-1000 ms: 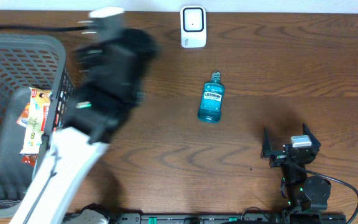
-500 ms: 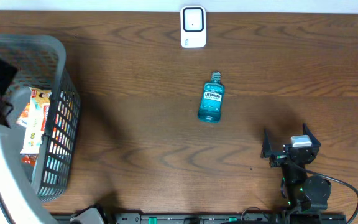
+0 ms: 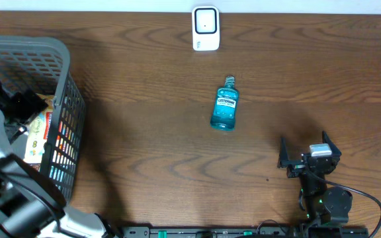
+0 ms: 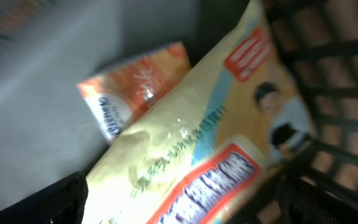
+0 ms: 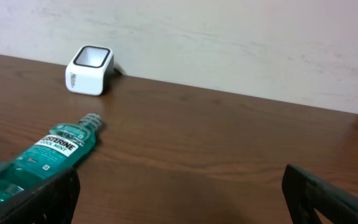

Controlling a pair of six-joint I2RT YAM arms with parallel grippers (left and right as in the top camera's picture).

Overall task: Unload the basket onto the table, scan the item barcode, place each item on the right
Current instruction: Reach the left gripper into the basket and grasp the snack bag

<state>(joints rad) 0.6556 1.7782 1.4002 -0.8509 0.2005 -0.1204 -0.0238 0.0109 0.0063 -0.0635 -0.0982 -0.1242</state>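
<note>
At the left gripper (image 4: 176,202): jaws spread wide, clamped on nothing, lowered inside the basket (image 3: 51,49). Directly below, close under the fingertips: the yellow snack packet (image 4: 197,143), propped against the basket's mesh wall on the table-facing side; touching or not, impossible to tell. Long axis slanted across the gap between the fingers, so probably best pinched across the narrower width. Glossy crinkled film, red label panels, a cartoon face near the upper end; no barcode to be made out, blurred besides. Partly beneath it, deeper in the basket: an orange packet (image 4: 135,81). Well outside the basket: a mouthwash bottle (image 3: 225,106) flat on the table (image 3: 144,165), the scanner (image 3: 205,28) beyond. Farthest from the basket: the right gripper (image 3: 306,153), jaws apart, empty. Nearer arm by far: the left.
</note>
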